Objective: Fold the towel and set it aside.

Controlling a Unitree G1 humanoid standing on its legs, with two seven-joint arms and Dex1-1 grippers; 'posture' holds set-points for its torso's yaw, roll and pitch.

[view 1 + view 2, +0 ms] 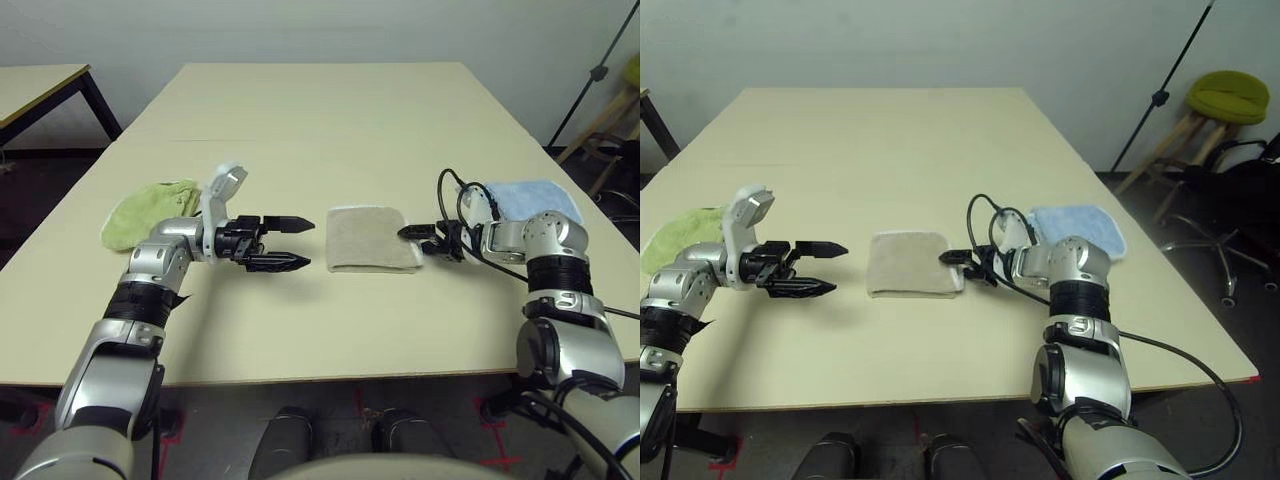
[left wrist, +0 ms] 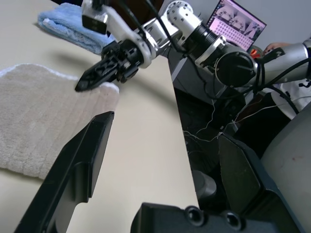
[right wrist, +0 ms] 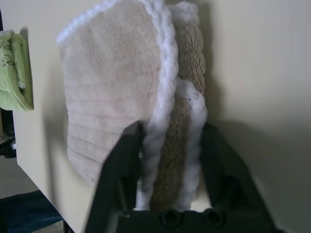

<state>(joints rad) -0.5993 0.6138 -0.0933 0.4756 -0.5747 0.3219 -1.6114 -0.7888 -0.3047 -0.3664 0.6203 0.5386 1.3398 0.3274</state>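
Note:
The towel point(image 1: 373, 238) lies folded into a small beige rectangle with white edging at the middle of the table. My right gripper point(image 1: 412, 235) is at its right edge. In the right wrist view the towel's stacked edge layers point(image 3: 170, 145) fill the gap between the two black fingers point(image 3: 121, 160), which are still closing on them from both sides. My left gripper point(image 1: 310, 243) hovers just left of the towel, open and empty, its tips pointing at the towel's left edge. From the left wrist camera, the right gripper point(image 2: 87, 83) rests on the towel's far edge.
A lime-green cloth point(image 1: 150, 212) lies behind my left forearm at the table's left. A light-blue cloth point(image 1: 530, 197) lies at the right, behind my right wrist and its black cable point(image 1: 452, 195). A stool point(image 1: 1228, 95) and a tripod leg point(image 1: 1160, 100) stand beyond the table's right side.

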